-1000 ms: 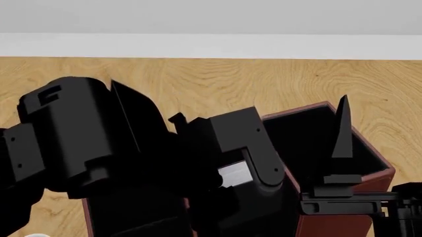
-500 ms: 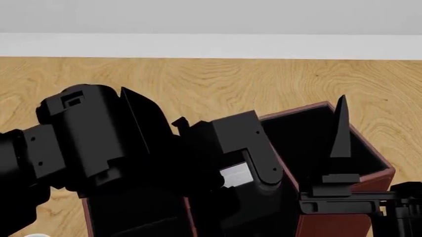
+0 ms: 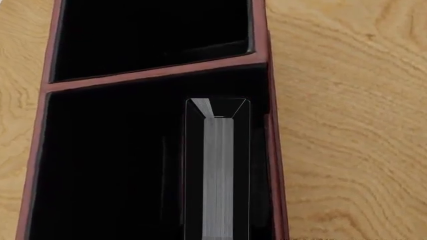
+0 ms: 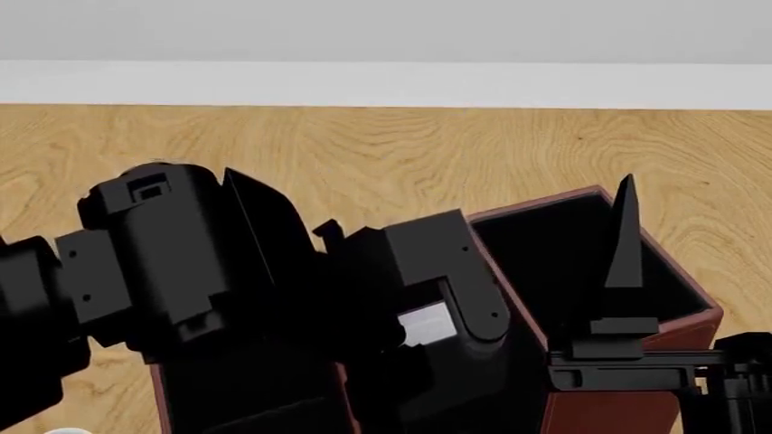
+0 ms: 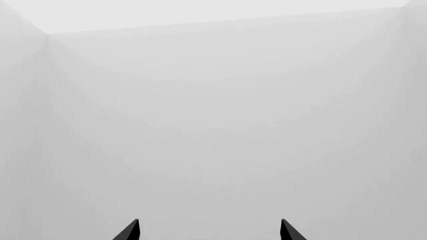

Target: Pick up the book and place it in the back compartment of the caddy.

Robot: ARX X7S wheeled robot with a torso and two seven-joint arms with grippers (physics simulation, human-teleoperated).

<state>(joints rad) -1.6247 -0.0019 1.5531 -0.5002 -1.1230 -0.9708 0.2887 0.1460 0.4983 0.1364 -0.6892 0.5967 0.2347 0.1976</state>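
Note:
The caddy has dark red-brown walls, a black interior and a red divider. In the left wrist view the book shows edge-on as a pale grey strip, held upright between my left gripper's dark fingers. It sits low inside the larger cell, close to the wall beside the wood. In the head view the book is a pale patch under my left arm, over the caddy. My right gripper is open and empty, pointing up beside the caddy's right part.
The caddy stands on a wood-grain table with a white wall behind it. The cell beyond the divider is black inside. My left arm hides the caddy's left half in the head view.
My left arm has lowered a little over the caddy, carrying the book with it. The right arm has not moved.

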